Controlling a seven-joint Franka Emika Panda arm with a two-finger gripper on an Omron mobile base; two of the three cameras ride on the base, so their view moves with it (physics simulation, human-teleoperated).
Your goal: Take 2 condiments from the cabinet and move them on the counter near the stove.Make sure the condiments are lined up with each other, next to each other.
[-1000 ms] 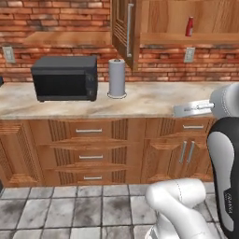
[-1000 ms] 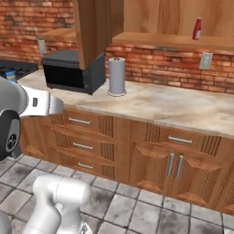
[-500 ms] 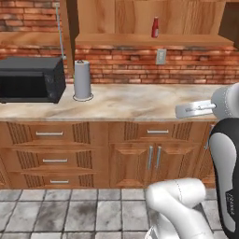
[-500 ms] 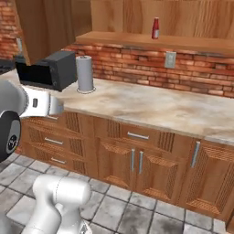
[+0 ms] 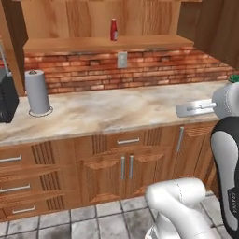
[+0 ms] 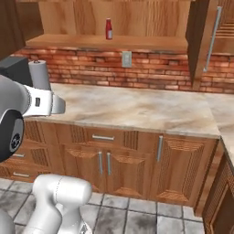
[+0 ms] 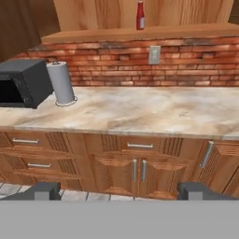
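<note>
One red bottle (image 5: pixel 113 29) stands upright on the cabinet (image 5: pixel 107 44) plank shelf, above the wall outlet (image 5: pixel 122 59) on the brick wall. Below it lies the counter (image 5: pixel 121 109), with the paper towel roll (image 5: pixel 37 92) and microwave (image 7: pixel 23 83) off to one side. The gripper (image 7: pixel 120 190) has its jaws spread wide, holding nothing, well short of the counter.

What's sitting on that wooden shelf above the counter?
A slim red bottle with a pale cap stands upright on the cabinet shelf. Nothing else shows on the shelf; both its ends are in frame, and nothing stands there.
</note>
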